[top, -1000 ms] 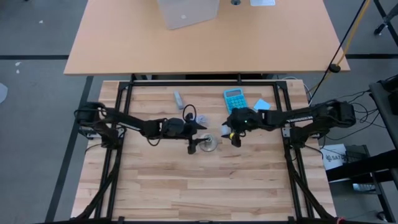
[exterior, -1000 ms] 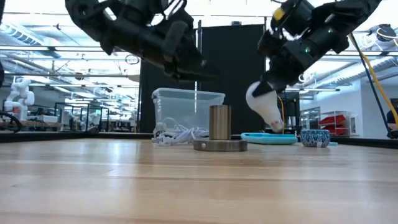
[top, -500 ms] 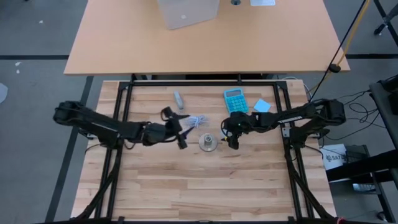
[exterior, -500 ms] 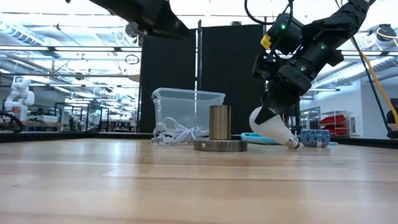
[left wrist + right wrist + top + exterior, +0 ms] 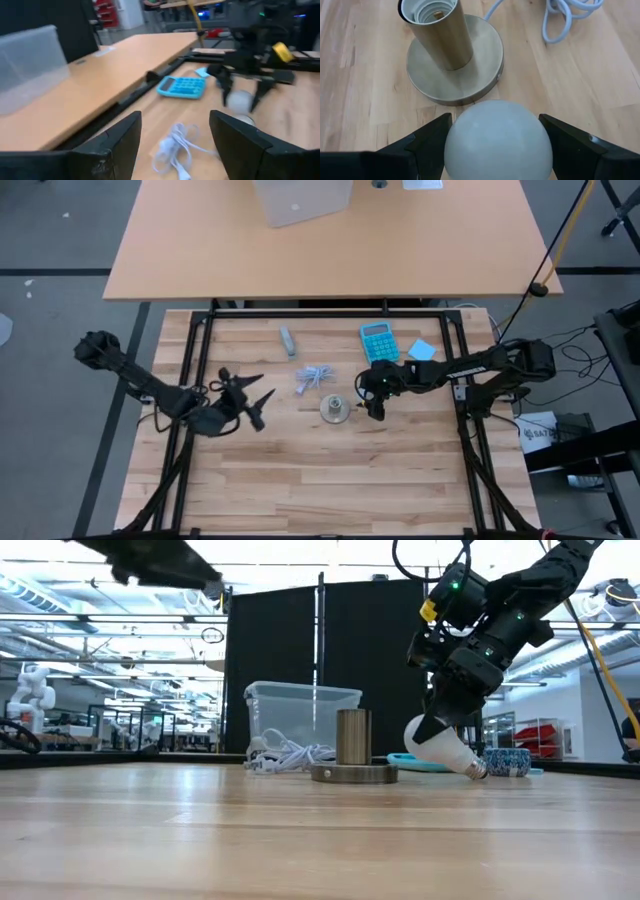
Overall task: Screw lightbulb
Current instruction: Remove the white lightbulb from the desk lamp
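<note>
While the socket base [image 5: 335, 410] is standing upright on the table [image 5: 330, 480], I'm keeping the left gripper [image 5: 243, 394] well away from it with jaws spread, and the right gripper [image 5: 437, 726] is clamping the lightbulb [image 5: 442, 749], tilted, beside the base.

Left arm withdrawn, lightbulb lowered beside the socket

The left gripper [image 5: 247, 393] is pulled back from the socket base [image 5: 335, 410] toward the table's left side. The lightbulb [image 5: 440, 746], earlier held raised, is now brought down to the tabletop by the right gripper [image 5: 375, 402].
</note>
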Action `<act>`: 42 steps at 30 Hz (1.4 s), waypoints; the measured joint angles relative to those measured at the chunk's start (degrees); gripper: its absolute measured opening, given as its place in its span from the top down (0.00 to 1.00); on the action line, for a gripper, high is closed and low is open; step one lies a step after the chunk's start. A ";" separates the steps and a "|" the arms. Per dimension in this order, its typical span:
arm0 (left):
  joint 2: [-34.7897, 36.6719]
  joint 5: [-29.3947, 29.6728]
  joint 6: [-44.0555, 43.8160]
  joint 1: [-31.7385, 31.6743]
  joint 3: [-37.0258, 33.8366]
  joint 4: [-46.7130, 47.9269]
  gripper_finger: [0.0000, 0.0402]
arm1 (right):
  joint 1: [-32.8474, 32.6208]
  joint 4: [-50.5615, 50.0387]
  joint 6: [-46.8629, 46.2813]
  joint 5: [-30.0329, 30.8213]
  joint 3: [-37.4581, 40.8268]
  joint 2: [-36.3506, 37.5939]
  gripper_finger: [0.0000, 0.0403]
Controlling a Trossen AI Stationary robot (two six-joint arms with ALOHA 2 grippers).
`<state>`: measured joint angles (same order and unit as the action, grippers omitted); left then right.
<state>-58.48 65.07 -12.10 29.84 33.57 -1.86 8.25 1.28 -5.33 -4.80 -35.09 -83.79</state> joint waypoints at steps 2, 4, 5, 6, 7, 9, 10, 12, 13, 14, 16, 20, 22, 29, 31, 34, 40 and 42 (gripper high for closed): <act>1.14 -0.34 -1.57 2.21 -2.06 0.22 0.43 | 0.01 0.01 0.17 0.07 0.00 -0.02 0.31; 2.33 -0.58 -2.66 4.25 -4.32 1.36 0.49 | 0.02 0.04 0.23 0.07 0.00 -0.02 0.31; 2.99 -0.54 -3.02 5.14 -5.35 1.42 0.52 | 0.00 0.07 0.25 0.15 0.00 -0.02 0.31; 3.78 -0.30 -3.34 5.86 -6.37 1.30 0.56 | 0.00 0.08 0.25 0.19 0.00 -0.02 0.31; 4.79 0.52 -3.75 6.49 -7.47 1.48 0.61 | 0.00 0.13 0.27 0.20 0.00 -0.02 0.31; 7.14 1.97 -4.67 7.66 -9.67 2.81 0.72 | 0.00 0.20 0.23 0.26 0.01 -0.02 0.31; 8.70 2.47 -5.19 8.18 -10.82 3.33 0.77 | 0.01 0.20 0.23 0.26 0.02 -0.02 0.31; 12.55 2.96 -5.42 9.09 -13.13 3.84 0.89 | 0.00 0.20 0.23 0.26 0.02 -0.02 0.31; 14.57 2.99 -5.42 9.42 -14.30 3.74 0.94 | 0.00 0.21 0.23 0.26 0.02 -0.03 0.31; 16.66 3.00 -5.42 9.65 -15.50 3.87 0.97 | 0.00 0.23 0.23 0.26 0.02 -0.04 0.31; 20.79 3.02 -5.40 10.00 -17.45 4.98 0.99 | 0.00 0.24 0.23 0.26 0.02 -0.04 0.31; 28.34 2.90 -4.51 10.39 -21.54 6.07 1.00 | 0.00 0.42 0.39 0.30 0.02 -0.04 0.31; 31.55 2.22 -4.31 10.33 -23.30 5.86 1.00 | 0.00 0.73 0.81 0.31 0.02 -0.05 0.31; 39.45 1.11 -3.89 10.33 -28.23 5.80 1.00 | 0.02 0.76 1.88 0.46 0.02 -0.05 0.31; 40.81 1.06 -3.40 10.33 -29.04 5.65 1.00 | 0.01 0.78 1.95 0.47 0.02 -0.06 0.31; 42.64 0.35 -2.28 10.33 -30.12 5.71 1.00 | 0.02 0.79 2.01 0.48 0.02 -0.04 0.31; 45.96 -1.74 0.41 10.33 -30.76 5.64 1.00 | 0.02 0.85 2.59 0.48 0.02 -0.04 0.31; 46.95 -2.61 1.87 10.33 -30.76 5.63 1.00 | 0.01 0.88 2.72 0.50 0.02 -0.04 0.31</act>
<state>-11.53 62.46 -10.23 40.16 2.81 3.77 8.26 2.16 -2.61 -4.29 -35.07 -83.83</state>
